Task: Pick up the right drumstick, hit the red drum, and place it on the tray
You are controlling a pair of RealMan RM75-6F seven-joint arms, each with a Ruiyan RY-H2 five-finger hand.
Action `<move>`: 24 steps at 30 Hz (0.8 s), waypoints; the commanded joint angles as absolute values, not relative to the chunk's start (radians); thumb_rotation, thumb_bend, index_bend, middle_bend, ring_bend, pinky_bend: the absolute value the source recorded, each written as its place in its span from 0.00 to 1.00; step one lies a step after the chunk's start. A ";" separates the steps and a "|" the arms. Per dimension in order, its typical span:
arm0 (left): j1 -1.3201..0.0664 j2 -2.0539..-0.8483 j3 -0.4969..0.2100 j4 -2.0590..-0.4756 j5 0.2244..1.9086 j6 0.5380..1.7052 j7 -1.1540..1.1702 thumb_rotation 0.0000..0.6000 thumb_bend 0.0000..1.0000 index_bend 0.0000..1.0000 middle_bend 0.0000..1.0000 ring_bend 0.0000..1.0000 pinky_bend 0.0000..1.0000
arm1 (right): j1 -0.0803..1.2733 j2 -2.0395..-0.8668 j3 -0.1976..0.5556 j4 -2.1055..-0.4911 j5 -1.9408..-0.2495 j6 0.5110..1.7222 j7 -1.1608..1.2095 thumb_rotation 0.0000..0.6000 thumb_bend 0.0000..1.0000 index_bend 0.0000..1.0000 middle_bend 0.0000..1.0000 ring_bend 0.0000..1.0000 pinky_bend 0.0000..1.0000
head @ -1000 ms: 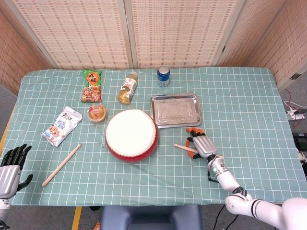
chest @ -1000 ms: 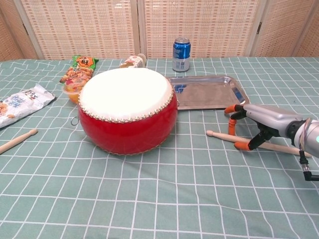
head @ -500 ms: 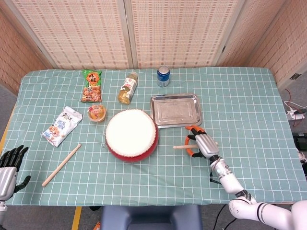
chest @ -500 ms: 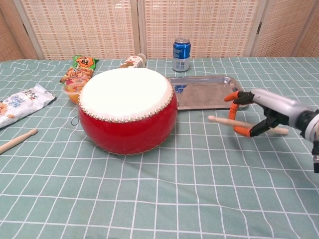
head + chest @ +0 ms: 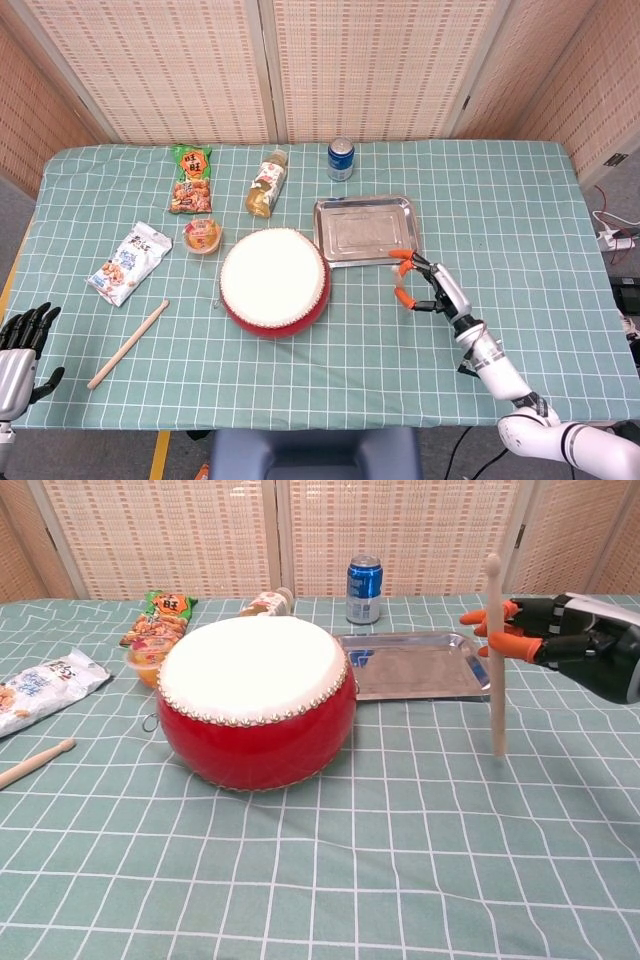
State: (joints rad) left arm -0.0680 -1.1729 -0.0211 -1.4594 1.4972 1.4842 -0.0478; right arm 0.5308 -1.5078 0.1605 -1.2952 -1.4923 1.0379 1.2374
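While pinched upright, the drumstick (image 5: 496,670) hangs from the right robot hand (image 5: 570,645).

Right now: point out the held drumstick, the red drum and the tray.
drumstick (image 5: 496,670), chest view, middle of the upright shaft below the right hand (image 5: 575,645).
red drum (image 5: 255,740), chest view, front of the red shell.
tray (image 5: 366,257), head view, near rim.

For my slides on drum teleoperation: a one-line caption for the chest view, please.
Right hand holds a drumstick upright beside the red drum, in front of the tray.
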 commanded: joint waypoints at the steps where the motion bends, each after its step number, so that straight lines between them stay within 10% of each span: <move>1: -0.068 -1.170 -0.018 -1.463 1.498 1.481 -0.045 1.00 0.25 0.00 0.00 0.00 0.03 | 0.567 -1.521 0.110 -1.156 -1.604 1.049 1.622 1.00 0.42 0.61 0.20 0.13 0.17; 24: -0.068 -1.170 -0.010 -1.456 1.496 1.462 -0.046 1.00 0.25 0.00 0.00 0.00 0.03 | 0.592 -1.728 -0.051 -0.682 -1.694 1.191 2.143 1.00 0.37 0.50 0.29 0.30 0.33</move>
